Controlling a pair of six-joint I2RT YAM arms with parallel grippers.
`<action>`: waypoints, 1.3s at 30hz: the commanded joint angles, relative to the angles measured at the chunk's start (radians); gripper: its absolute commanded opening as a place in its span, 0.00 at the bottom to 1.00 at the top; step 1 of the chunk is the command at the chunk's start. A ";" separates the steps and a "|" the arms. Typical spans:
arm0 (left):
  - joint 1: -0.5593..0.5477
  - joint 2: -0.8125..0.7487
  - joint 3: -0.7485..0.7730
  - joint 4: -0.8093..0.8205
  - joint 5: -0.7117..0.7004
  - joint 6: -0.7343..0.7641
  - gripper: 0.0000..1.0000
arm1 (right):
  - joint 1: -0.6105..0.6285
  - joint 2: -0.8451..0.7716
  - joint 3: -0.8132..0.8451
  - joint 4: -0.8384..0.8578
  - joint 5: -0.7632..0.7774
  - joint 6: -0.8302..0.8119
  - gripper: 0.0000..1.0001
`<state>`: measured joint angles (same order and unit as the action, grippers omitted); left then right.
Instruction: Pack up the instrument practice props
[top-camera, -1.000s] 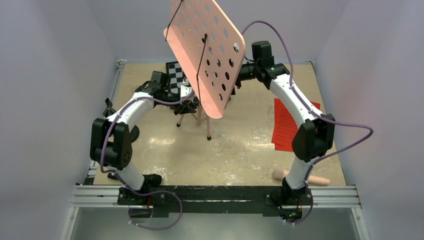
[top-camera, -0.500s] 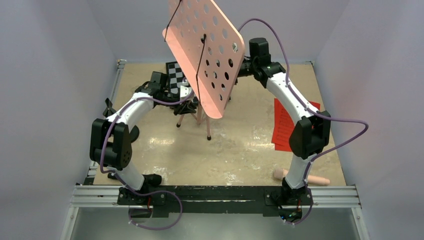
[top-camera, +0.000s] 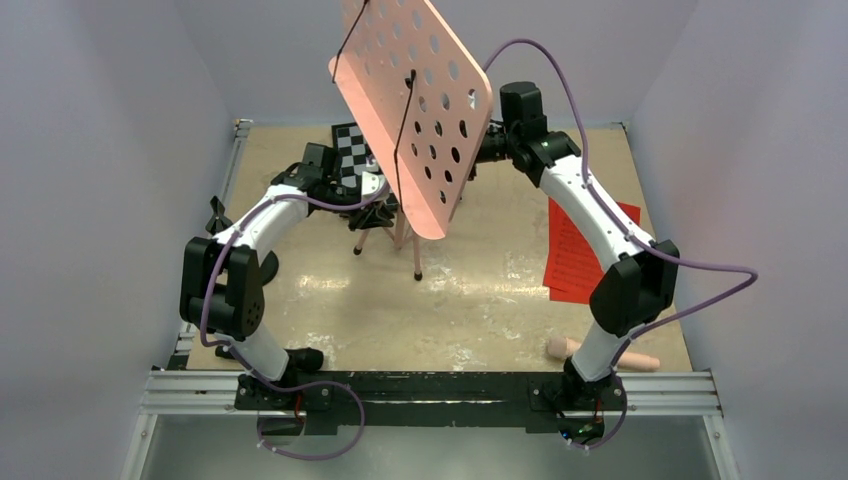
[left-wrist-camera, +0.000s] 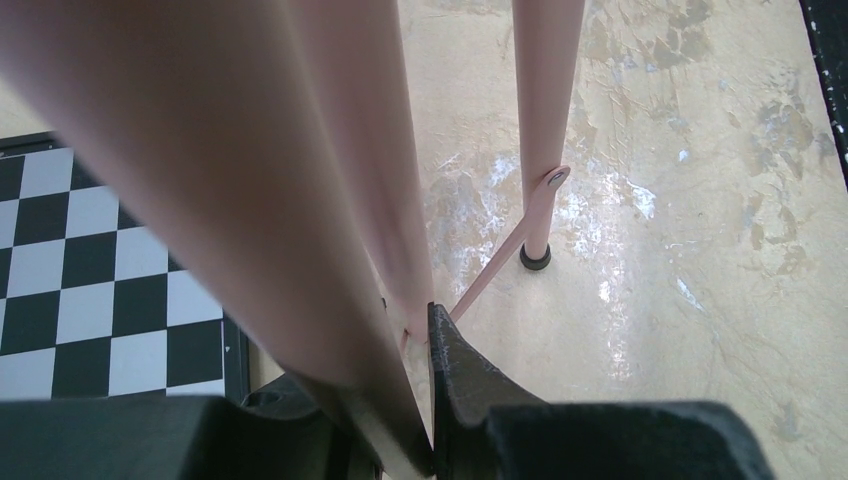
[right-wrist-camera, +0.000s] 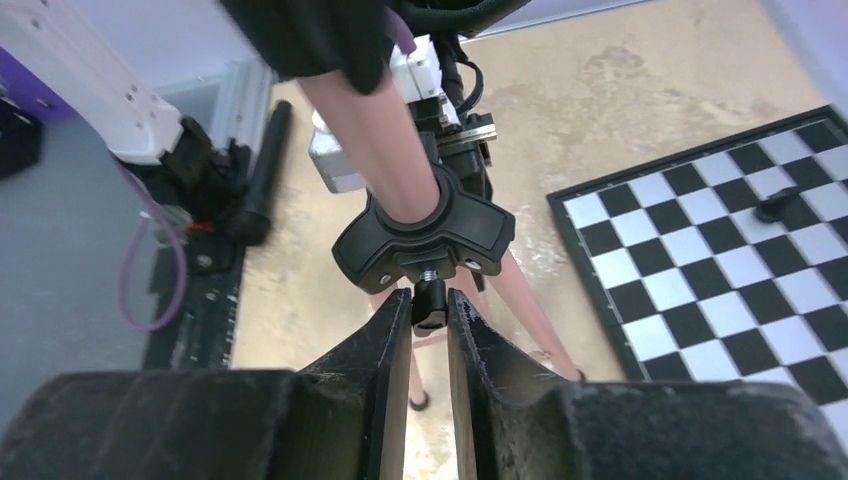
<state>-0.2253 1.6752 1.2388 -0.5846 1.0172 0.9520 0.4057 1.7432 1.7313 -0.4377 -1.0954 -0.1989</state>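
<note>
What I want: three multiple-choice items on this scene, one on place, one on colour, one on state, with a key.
1. Where do the red sheets lie, seen from above? A. right of the music stand B. left of it C. under its legs
2. What colour is the stand's perforated desk? A. blue B. pink C. green
3. How is the right tool? A. wide open B. closed on the black knob C. holding the sheets
Key: 1 A, they show to its right; 2 B, the desk is pink; 3 B, its fingers pinch the knob.
</note>
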 joint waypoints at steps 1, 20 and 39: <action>0.000 0.060 -0.034 -0.209 -0.138 -0.067 0.00 | 0.010 -0.114 -0.053 0.015 0.022 -0.117 0.29; 0.000 0.070 -0.022 -0.215 -0.135 -0.072 0.00 | 0.022 -0.120 -0.041 -0.020 0.013 -0.148 0.45; 0.000 0.076 -0.012 -0.230 -0.132 -0.071 0.00 | 0.051 -0.089 -0.052 -0.087 0.087 -0.153 0.41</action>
<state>-0.2276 1.6867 1.2549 -0.5980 1.0187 0.9550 0.4561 1.6485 1.6672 -0.5095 -1.0458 -0.3637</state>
